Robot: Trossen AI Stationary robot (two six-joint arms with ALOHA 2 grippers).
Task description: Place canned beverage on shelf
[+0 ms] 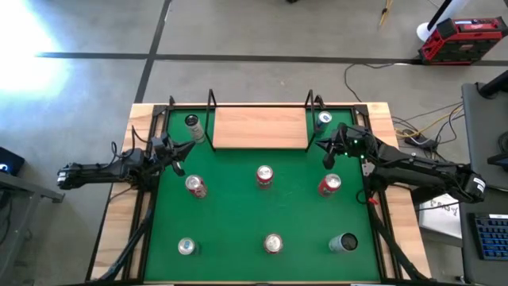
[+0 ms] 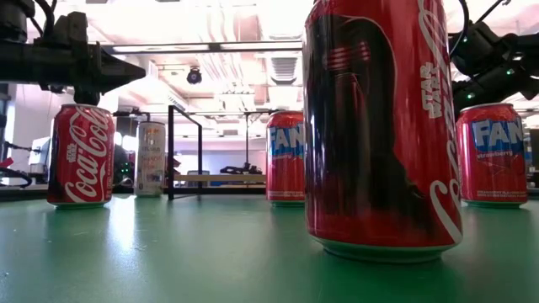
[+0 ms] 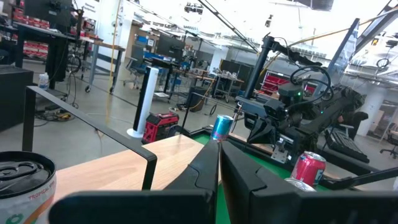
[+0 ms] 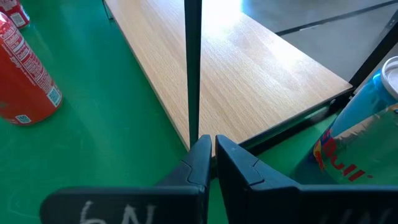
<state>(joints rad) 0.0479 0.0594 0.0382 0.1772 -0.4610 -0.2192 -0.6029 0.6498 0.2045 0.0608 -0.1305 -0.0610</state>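
Both arms hover with jaws pressed together, nothing held — the right gripper [image 1: 326, 146] must first spread wide, then descend squarely over a can. The nearest, a blue Red Bull can, stands just beside it at one o'clock. The wooden shelf [image 1: 259, 127] lies empty at its ten o'clock; the left gripper [image 1: 173, 148] waits at the shelf's eight o'clock.

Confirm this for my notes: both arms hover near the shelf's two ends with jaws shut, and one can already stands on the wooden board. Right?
Not quite. The shelf is bare in the high view; every can stands on the green mat. The left gripper and right gripper do sit near its ends, jaws shut.
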